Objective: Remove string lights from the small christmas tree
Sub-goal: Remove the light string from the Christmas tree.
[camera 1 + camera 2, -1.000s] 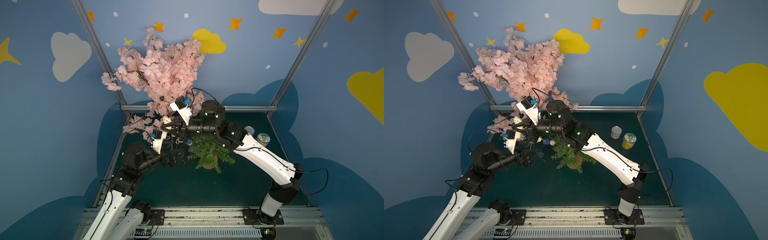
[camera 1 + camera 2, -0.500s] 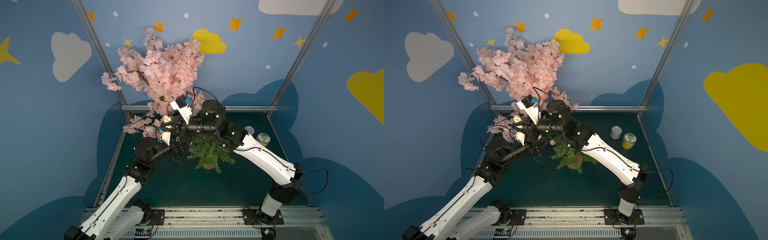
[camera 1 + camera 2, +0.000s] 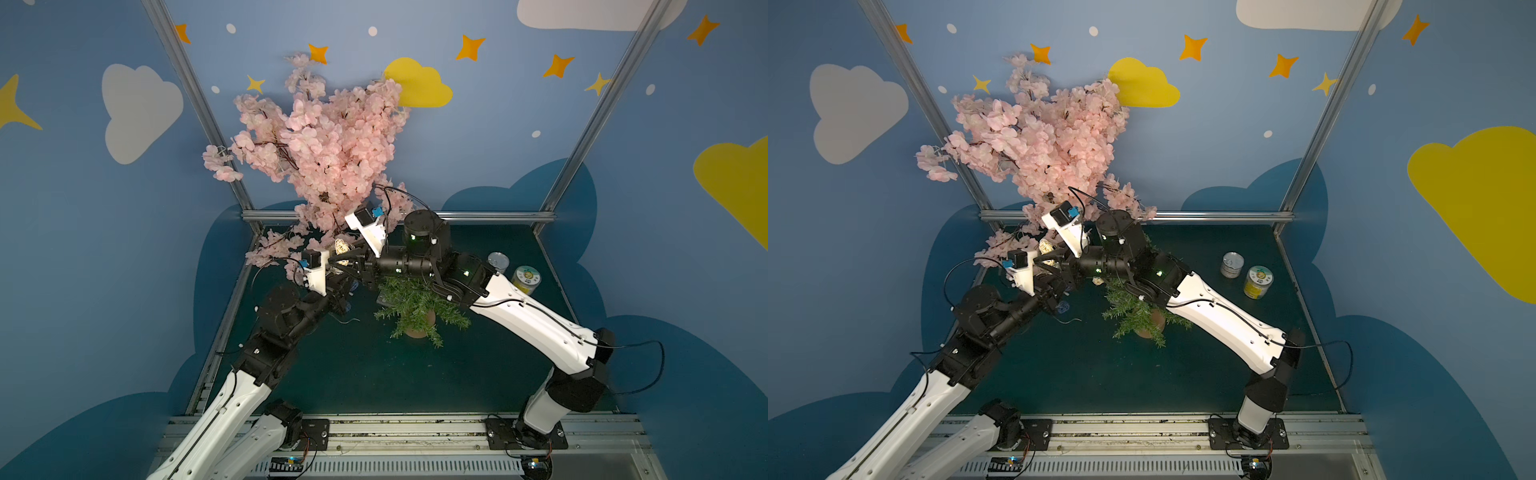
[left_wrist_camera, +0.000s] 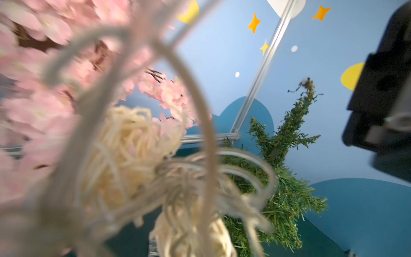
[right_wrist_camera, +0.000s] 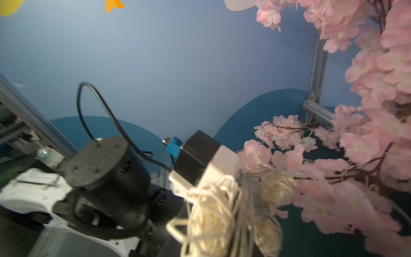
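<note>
Both arms stretched inward, meeting left of the green tree (image 3: 415, 301). The left gripper (image 3: 343, 291) pinched the lights (image 3: 340, 246), bunched there; the right gripper (image 3: 344, 259) stood part-spread around them. Labels on the cans (image 3: 526, 281) were unreadable.

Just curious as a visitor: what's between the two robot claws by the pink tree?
A tangle of the string lights, pale wire and cream wicker balls; both wrist views show it close up.

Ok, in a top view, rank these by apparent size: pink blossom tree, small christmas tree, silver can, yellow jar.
1. pink blossom tree, by far the largest
2. small christmas tree
3. yellow jar
4. silver can
</note>
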`<action>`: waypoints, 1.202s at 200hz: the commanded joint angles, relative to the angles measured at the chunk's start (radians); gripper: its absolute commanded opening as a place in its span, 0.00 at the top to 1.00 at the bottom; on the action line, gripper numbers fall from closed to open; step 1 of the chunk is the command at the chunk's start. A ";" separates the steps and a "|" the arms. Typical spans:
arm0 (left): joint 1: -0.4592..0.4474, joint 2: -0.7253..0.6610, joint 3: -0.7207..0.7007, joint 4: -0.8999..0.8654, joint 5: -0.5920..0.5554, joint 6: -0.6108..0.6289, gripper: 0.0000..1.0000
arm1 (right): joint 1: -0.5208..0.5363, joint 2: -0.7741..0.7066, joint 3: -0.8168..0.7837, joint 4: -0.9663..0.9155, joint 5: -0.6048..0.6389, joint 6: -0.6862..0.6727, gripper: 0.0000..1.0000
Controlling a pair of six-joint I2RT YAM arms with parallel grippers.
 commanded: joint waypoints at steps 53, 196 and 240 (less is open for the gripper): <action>0.001 0.005 0.180 -0.278 -0.252 0.165 0.96 | -0.007 -0.096 -0.096 -0.027 0.084 -0.035 0.28; 0.104 0.097 0.394 -0.553 -0.344 0.229 0.96 | -0.058 -0.312 -0.264 -0.113 0.077 -0.034 0.23; 0.104 0.071 0.451 -0.671 -0.374 0.229 0.96 | -0.058 -0.329 -0.307 -0.145 0.031 -0.027 0.24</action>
